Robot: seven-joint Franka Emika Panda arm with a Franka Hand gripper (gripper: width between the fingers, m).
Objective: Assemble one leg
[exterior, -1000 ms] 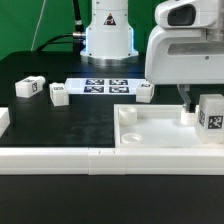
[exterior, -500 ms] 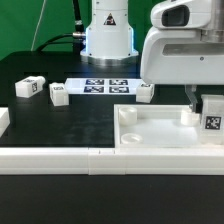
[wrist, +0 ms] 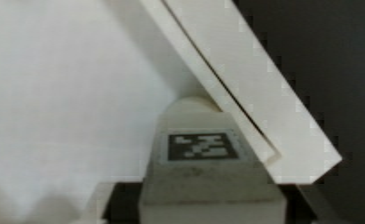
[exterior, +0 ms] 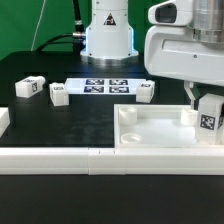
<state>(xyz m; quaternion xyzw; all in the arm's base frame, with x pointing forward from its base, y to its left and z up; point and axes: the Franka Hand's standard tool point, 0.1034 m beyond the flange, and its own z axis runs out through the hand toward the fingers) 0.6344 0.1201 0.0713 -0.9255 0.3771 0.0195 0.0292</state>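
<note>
Taking the tray-like piece (exterior: 160, 128) as the landmark and reading from the exterior view's left, three loose blocks lie on the black counter (exterior: 70, 125) well to the tray's left: one (exterior: 28, 88) farthest out, a second (exterior: 58, 94) nearer, and, past the marker board (exterior: 105, 86), a third (exterior: 145, 91) just behind the tray's rear edge. Over the tray's right end hangs the gripper (exterior: 205, 103), its fingers (exterior: 192, 97) closed on the leg (exterior: 209, 116), tag facing the camera. Over the last second the leg has hardly moved from the tray's right rear corner and now sits slightly tilted beside the round socket (exterior: 189, 116) there. The wrist view shows the tagged leg (wrist: 200, 145) pinched between dark fingers against the tray's rim (wrist: 232, 70). The fingers' recent closing suggests the robot is taking hold of the leg, and it is probably not yet seated.
</note>
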